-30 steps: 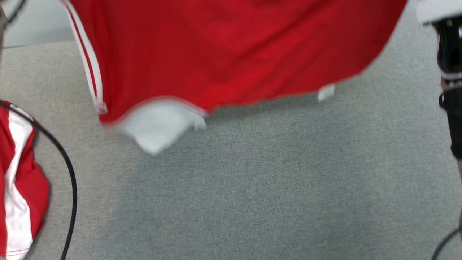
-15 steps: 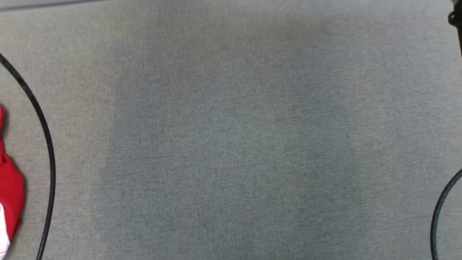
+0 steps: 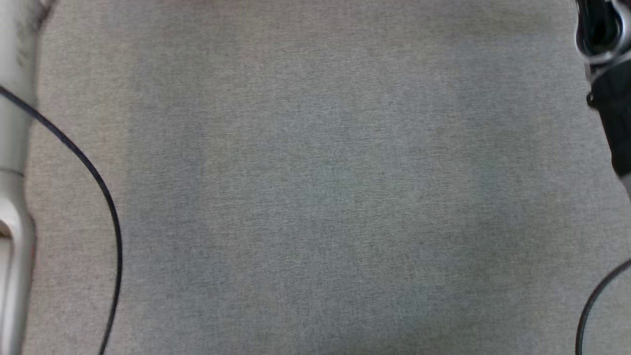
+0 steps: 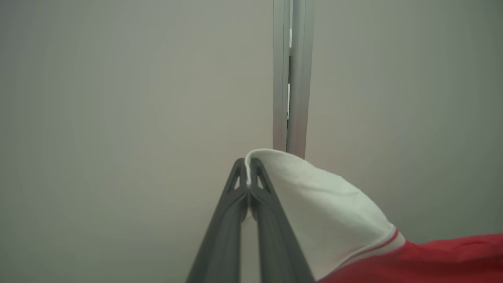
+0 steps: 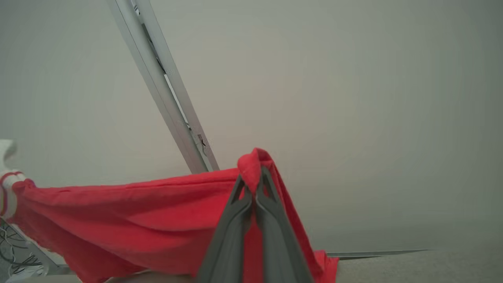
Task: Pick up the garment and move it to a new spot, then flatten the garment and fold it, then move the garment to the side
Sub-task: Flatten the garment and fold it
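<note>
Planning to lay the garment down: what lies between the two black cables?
Nothing; the head view shows bare grey surface between the left cable and the right cable.

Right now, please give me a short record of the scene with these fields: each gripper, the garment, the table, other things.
left gripper: shut on the white edge of the garment
right gripper: shut on a red fold of the garment
garment: red with white parts, stretched between the two grippers
table: grey cloth top, seen in the head view
other things: black cable at the left over the table; metal post against a pale wall
</note>
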{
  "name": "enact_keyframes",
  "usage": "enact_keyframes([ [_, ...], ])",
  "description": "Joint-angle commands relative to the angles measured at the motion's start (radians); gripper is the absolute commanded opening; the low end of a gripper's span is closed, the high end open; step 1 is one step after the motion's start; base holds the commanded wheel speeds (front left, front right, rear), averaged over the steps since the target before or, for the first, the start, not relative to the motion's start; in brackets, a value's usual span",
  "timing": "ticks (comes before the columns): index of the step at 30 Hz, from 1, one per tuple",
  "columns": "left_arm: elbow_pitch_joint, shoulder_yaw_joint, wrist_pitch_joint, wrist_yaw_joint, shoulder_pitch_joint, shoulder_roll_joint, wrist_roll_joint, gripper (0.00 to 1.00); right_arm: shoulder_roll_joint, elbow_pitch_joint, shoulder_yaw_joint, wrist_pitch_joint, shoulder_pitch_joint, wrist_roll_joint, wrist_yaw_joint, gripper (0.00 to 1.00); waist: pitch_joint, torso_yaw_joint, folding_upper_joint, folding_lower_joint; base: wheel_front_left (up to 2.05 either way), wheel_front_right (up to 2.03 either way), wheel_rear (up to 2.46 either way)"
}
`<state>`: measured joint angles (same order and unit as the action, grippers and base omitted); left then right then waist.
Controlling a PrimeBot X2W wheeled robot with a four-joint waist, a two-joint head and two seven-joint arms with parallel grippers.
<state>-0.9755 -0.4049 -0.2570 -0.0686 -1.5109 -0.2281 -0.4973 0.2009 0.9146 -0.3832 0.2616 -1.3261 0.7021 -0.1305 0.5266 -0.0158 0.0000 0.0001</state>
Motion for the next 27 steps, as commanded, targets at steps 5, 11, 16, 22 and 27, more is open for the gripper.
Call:
enact_keyframes([
  [5, 0.243, 0.073, -0.005, 0.037, 0.222, -0.008, -0.003, 0.00, 0.068, -0.169, 0.010, 0.005, 0.204, 0.075, 0.000, 0.00, -0.016, 0.029, 0.0000, -0.0001, 0.00, 0.00, 0.00],
  [11, 0.623, 0.146, -0.005, 0.098, 0.627, -0.018, 0.002, 0.00, 0.084, -0.352, 0.039, 0.005, 0.497, 0.081, 0.000, 0.00, -0.071, 0.030, 0.0000, -0.0001, 0.00, 0.00, 0.00],
  [16, 0.875, 0.144, 0.010, 0.158, 0.952, -0.062, 0.019, 0.00, 0.047, -0.446, 0.076, 0.005, 0.714, 0.077, 0.000, 0.00, -0.127, 0.013, 0.0000, -0.0001, 0.00, 0.00, 0.00],
  [22, 1.167, 0.136, 0.108, 0.246, 1.304, -0.131, 0.025, 0.00, 0.030, -0.526, 0.112, 0.005, 0.934, 0.036, 0.000, 0.00, -0.193, 0.011, 0.0000, -0.0001, 0.00, 0.00, 0.00],
  [27, 1.331, 0.112, 0.220, 0.302, 1.503, -0.178, 0.024, 0.00, 0.027, -0.580, 0.173, 0.005, 1.113, 0.015, 0.000, 0.00, -0.258, 0.035, 0.0000, -0.0001, 0.00, 0.00, 0.00],
])
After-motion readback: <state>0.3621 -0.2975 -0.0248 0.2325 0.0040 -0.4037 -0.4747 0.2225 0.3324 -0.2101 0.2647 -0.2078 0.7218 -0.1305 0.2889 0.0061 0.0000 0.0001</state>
